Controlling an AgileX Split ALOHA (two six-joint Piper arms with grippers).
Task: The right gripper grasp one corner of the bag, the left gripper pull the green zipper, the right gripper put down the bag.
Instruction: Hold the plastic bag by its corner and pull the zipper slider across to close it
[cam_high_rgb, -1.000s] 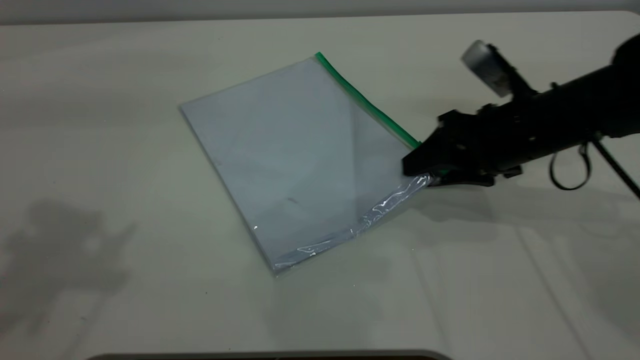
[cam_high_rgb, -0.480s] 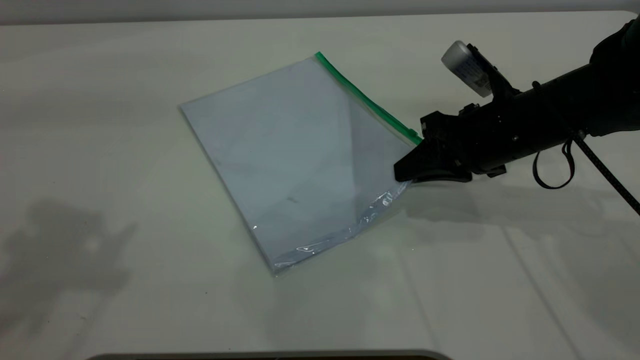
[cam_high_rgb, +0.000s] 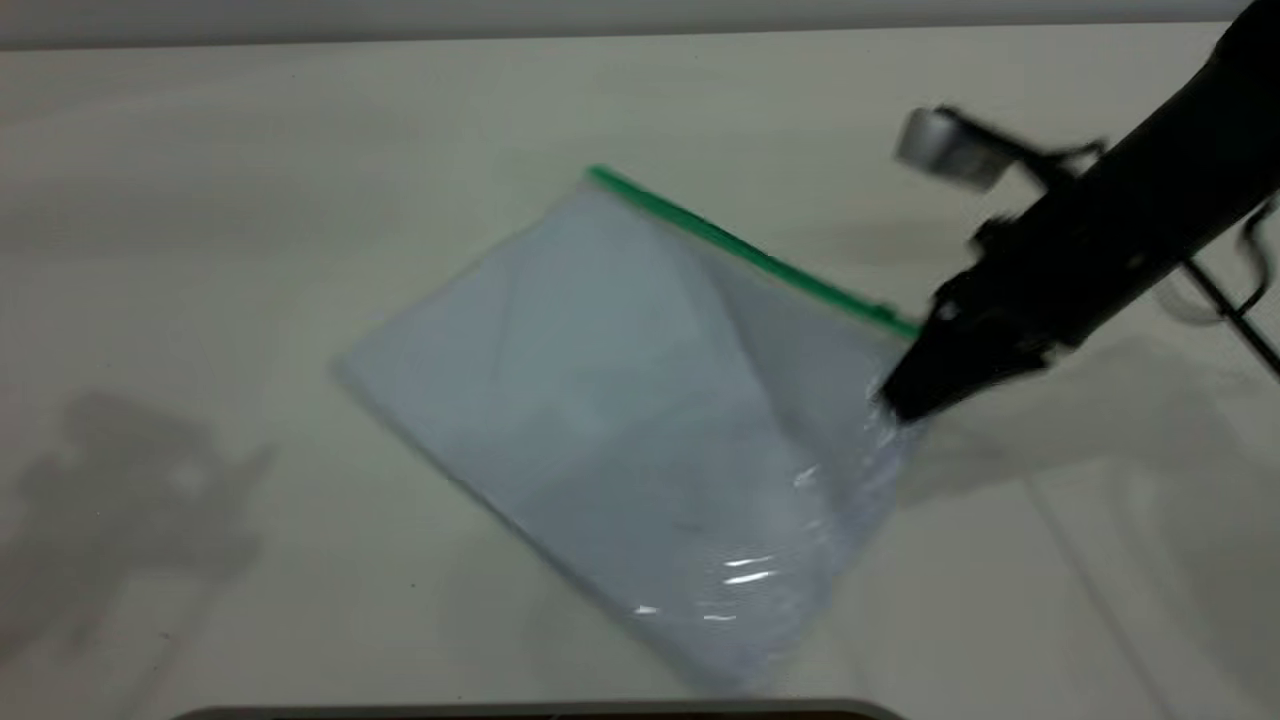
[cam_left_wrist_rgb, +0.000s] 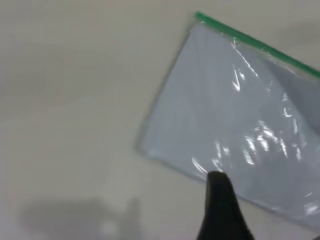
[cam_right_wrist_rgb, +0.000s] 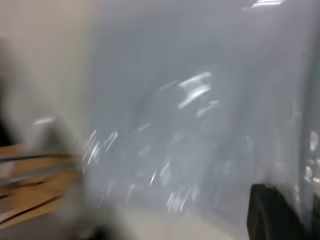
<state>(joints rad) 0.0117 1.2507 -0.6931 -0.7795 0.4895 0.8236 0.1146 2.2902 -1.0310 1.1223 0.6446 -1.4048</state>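
My right pincer (cam_high_rgb: 905, 400) at right of frame is clamped on the bag (cam_high_rgb: 640, 430) by the corner near the green zipper (cam_high_rgb: 750, 255), that corner raised off the table (cam_high_rgb: 250, 200). Bag lies mid-frame, tilted. My left pincer (cam_left_wrist_rgb: 220, 210): open.

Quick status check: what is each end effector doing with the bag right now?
Right end effector: shut on the bag at its corner by the green zipper, corner lifted.
Left end effector: near the bag, open.
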